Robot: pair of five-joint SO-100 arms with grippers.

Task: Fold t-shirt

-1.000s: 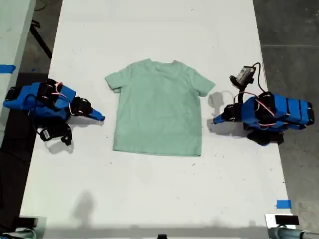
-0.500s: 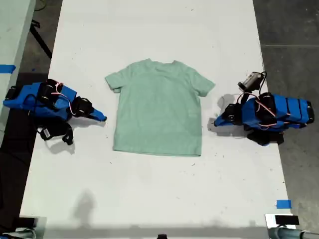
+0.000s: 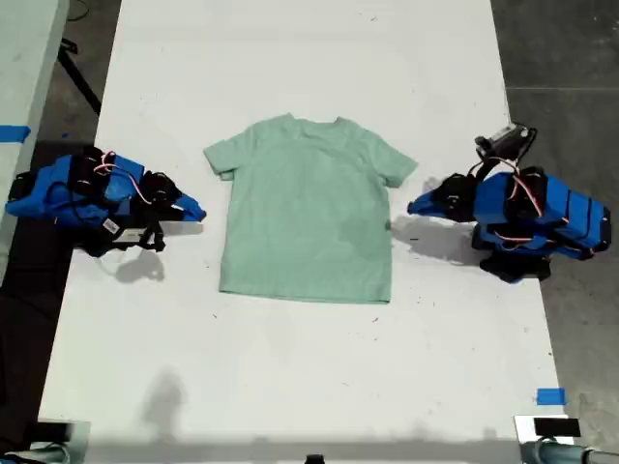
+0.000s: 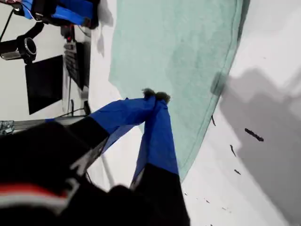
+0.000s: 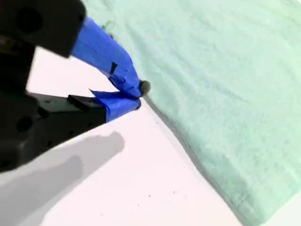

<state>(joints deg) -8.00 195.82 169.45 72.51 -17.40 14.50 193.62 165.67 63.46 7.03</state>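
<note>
mid-worktop [image 3: 290, 387] the t-shirt [image 3: 308, 208] is lying flat | my first gripper [image 4: 155, 96] is hovering closed, empty, beside one side hem | my second gripper [image 5: 138, 94] likewise opposite

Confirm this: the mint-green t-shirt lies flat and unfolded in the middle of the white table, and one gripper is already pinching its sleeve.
Not quite. The t-shirt does lie flat and unfolded in the middle of the white table, but no gripper is pinching its sleeve. In the exterior view both arms' tips sit on bare table beside the shirt, and both wrist views show my first gripper and my second gripper closed on nothing.
</note>
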